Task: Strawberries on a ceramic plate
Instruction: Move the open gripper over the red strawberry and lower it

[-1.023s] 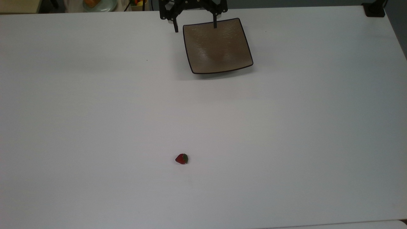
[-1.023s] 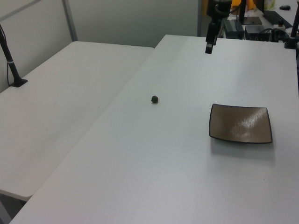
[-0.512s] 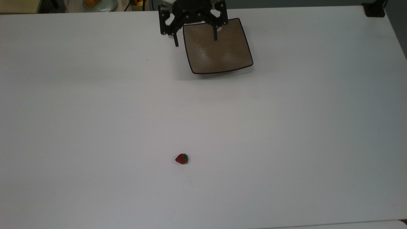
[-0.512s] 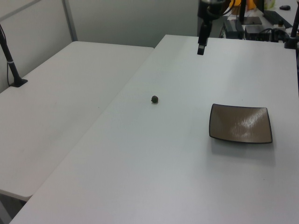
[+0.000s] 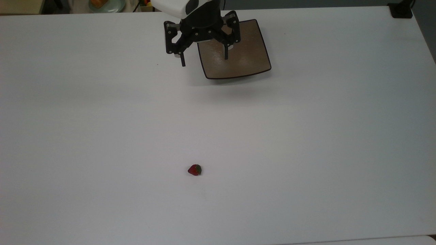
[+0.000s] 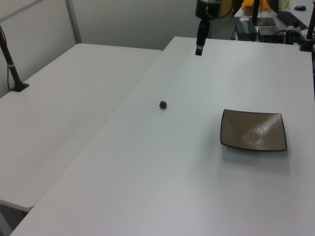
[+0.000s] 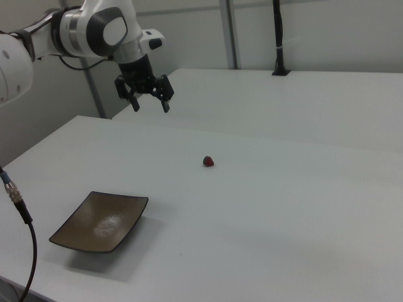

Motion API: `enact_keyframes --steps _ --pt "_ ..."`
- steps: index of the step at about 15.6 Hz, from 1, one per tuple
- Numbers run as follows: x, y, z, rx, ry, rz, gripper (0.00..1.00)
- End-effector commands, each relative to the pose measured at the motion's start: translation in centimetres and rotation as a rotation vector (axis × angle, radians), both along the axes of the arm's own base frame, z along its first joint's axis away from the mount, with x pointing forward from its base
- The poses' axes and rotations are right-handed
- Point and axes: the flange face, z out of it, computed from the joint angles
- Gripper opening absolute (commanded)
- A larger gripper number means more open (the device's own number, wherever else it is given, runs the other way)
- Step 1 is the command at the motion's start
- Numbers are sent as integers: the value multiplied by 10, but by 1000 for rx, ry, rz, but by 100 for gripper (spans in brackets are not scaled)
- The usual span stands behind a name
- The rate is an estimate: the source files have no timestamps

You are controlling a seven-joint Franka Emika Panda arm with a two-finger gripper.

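Nothing placed yet. The strawberry (image 5: pixel 194 169) lies on the table (image 5: pixel 306 153), well apart from the bare ceramic plate (image 5: pixel 245 64). The gripper (image 5: pixel 204 61) hovers wide open, empty.

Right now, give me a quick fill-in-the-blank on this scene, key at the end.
1. The strawberry lies on the bare ____, not on the plate.
2. The ceramic plate has a ____ outline.
3. The pincer hangs in the air with its fingers ____.
4. The plate holds ____ strawberries.

Missing words: table; square; open; no
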Motion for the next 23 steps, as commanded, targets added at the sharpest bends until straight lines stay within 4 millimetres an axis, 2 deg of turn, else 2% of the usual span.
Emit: enact_keyframes --steps 1,3,7,14,19,23 --pt "24 -11 -8 -14 -17 -6 100" --pt "34 -12 -27 -20 2 -15 100" --pt "57 -23 -51 -13 -43 -41 100" --pt "91 -18 -114 8 -130 -87 100" --pt "110 -15 -178 2 -195 -82 100" --pt "118 -13 -215 0 -214 -80 100"
